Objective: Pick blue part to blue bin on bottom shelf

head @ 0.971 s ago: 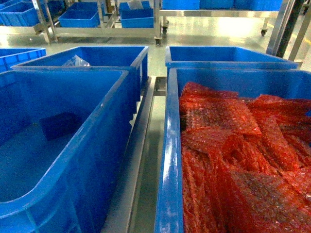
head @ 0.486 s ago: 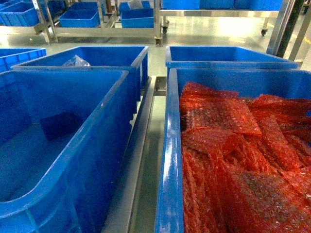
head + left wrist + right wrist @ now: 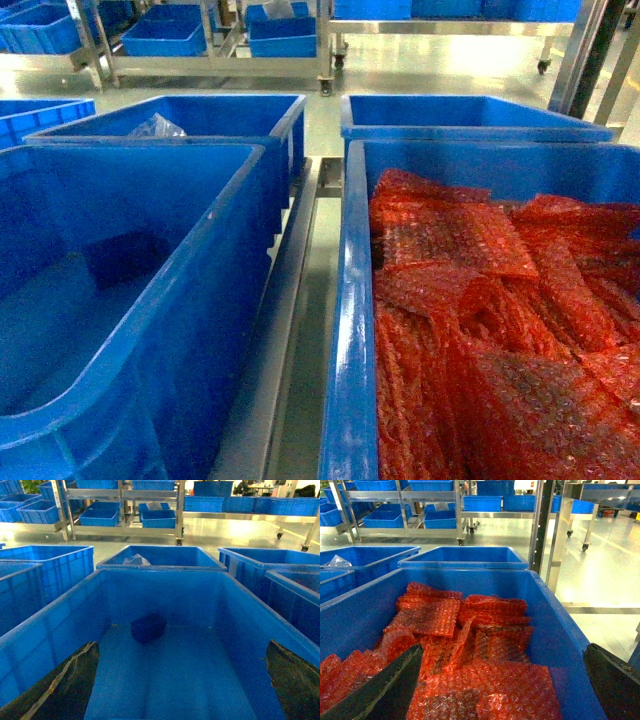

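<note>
The blue part (image 3: 122, 258) is a dark blue block lying on the floor of the big blue bin (image 3: 215, 290) at the left, near its far wall. In the left wrist view the part (image 3: 148, 627) lies ahead of my left gripper (image 3: 181, 646), which hangs open over that bin's floor, empty. My right gripper (image 3: 503, 650) stands open and empty above red bubble-wrap bags (image 3: 485, 680). Far back, a steel rack's bottom shelf (image 3: 215, 66) carries smaller blue bins (image 3: 163, 38). Neither gripper shows in the head view.
The right-hand bin (image 3: 348, 330) is full of red bubble-wrap bags (image 3: 480, 330). A steel channel (image 3: 290, 330) runs between the two near bins. Two more blue bins (image 3: 200, 115) stand behind them, one holding a clear bag (image 3: 157, 126). A rack post (image 3: 540, 525) rises at the right.
</note>
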